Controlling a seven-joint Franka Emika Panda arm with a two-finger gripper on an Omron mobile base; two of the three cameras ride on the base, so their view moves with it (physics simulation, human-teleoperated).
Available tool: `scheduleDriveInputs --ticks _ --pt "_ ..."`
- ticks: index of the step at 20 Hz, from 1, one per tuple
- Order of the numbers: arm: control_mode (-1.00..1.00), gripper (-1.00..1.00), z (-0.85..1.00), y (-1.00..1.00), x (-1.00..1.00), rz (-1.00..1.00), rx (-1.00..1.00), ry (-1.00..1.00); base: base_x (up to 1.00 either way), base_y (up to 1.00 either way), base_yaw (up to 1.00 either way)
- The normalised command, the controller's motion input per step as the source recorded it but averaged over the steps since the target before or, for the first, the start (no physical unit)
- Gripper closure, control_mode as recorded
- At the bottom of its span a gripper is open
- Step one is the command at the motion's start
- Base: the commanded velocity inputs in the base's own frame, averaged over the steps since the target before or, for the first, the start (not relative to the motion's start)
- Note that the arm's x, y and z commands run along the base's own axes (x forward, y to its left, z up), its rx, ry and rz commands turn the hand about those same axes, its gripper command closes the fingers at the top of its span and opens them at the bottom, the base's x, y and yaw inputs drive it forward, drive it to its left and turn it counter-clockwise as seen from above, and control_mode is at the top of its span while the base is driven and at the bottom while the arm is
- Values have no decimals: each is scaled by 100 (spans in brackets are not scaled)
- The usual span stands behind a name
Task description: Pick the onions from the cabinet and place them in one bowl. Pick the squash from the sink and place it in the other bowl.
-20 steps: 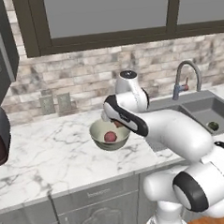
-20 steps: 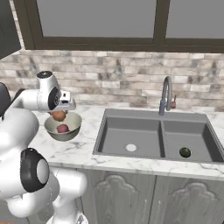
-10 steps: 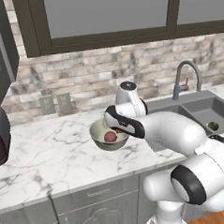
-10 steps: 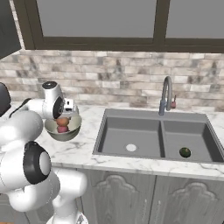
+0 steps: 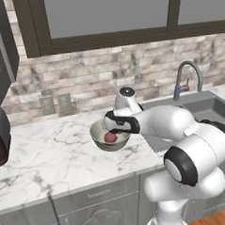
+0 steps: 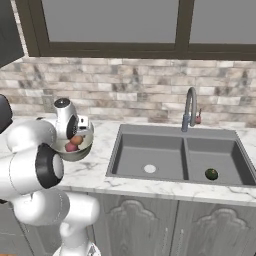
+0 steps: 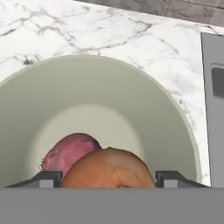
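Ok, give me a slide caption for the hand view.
Hand holding the orange onion low inside the bowl, beside the red onion already lying there.

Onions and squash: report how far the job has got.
Done: the reddish-purple onion lies in the bowl. In hand: the gripper holds the orange-brown onion between its fingertips, low inside that same bowl, not yet let go. Left: the squash lies in the sink, in its right basin, unpicked.

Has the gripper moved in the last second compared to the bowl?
Yes. The gripper has come down toward the bowl; it was above the rim, and now it holds the orange onion low inside, beside the red onion.
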Motion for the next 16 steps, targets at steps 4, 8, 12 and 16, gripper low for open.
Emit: scheduleDriveInputs --ticks 4,8,12,16 --pt "-100 100 -10 0 7 0 0 0 0 0 0" --pt "-100 -100 -6 1 7 0 0 0 0 0 0" --pt "-100 -100 -2 2 8 0 0 0 0 0 0" --pt "-100 -100 0 0 1 0 0 0 0 0 0"
